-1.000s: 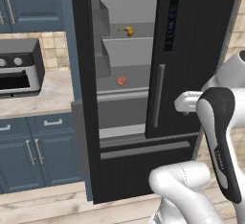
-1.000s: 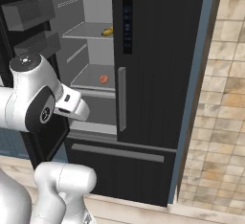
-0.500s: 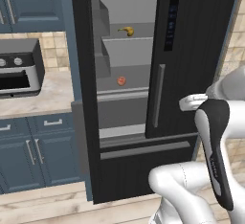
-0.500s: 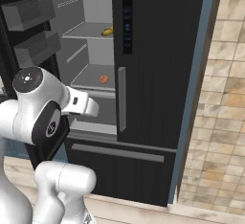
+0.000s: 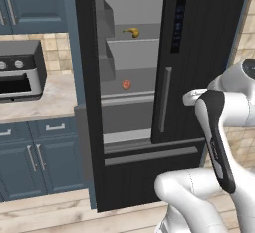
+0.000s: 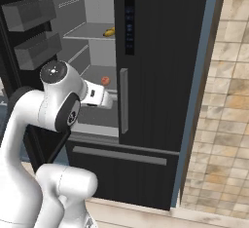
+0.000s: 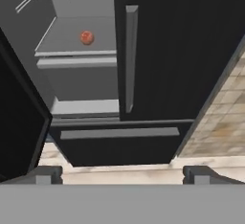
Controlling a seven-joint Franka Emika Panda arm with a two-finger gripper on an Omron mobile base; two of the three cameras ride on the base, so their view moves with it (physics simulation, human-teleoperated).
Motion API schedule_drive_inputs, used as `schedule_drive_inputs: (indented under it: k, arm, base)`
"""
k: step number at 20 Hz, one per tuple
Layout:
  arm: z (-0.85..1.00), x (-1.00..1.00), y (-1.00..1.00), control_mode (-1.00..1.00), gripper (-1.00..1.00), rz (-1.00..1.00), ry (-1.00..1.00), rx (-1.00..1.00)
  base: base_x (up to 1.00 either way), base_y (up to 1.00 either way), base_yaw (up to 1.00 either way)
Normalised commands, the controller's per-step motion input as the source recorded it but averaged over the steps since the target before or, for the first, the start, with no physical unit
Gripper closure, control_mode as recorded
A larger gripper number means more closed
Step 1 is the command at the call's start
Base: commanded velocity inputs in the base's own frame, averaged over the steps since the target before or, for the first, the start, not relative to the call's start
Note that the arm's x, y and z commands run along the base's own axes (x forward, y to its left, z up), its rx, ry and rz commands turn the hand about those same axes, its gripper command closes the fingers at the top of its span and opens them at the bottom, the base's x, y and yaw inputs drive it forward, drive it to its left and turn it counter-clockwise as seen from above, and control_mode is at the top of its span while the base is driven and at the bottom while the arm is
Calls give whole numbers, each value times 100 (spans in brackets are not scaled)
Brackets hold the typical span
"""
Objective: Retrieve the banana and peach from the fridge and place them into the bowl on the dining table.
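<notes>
The black fridge (image 5: 209, 38) has its left door swung open and its right door shut. On an upper shelf inside lies the yellow banana (image 5: 131, 32) (image 6: 110, 31). One shelf lower sits the orange-red peach (image 5: 126, 83) (image 6: 105, 80) (image 7: 86, 37). My gripper (image 7: 124, 175) is open with nothing between its fingertips. It faces the fridge (image 7: 167, 50) from some way back, well short of both fruits. The bowl and the dining table are out of view.
The shut right door's long grey handle (image 7: 130, 55) (image 5: 164, 100) stands right of the opening. The open left door (image 6: 29, 27) carries grey bins. A toaster oven (image 5: 20, 70) rests on a counter over blue-grey cabinets (image 5: 35, 152). A tiled wall (image 6: 223, 100) lies right of the fridge.
The arm has shifted and its hand has swung a little toward the fridge opening. The gripper has stayed open. Both fruits lie where they were.
</notes>
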Motion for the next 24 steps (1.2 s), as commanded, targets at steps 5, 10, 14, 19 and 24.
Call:
schedule_drive_inputs:
  k: [5,10,14,19,24]
  arm:
    - [-13,50,0,-100,-100,2,-15,0]
    - [-8,55,0,-100,-100,3,-13,0]
    - [0,54,-5,-100,-100,1,0,0]
    - [0,52,-14,-100,-100,1,0,0]
    - [-4,51,-19,-100,-100,2,-1,0]
  base:
    - [0,0,0]
    - [0,0,0]
    - [0,0,0]
    - [0,0,0]
    - [0,0,0]
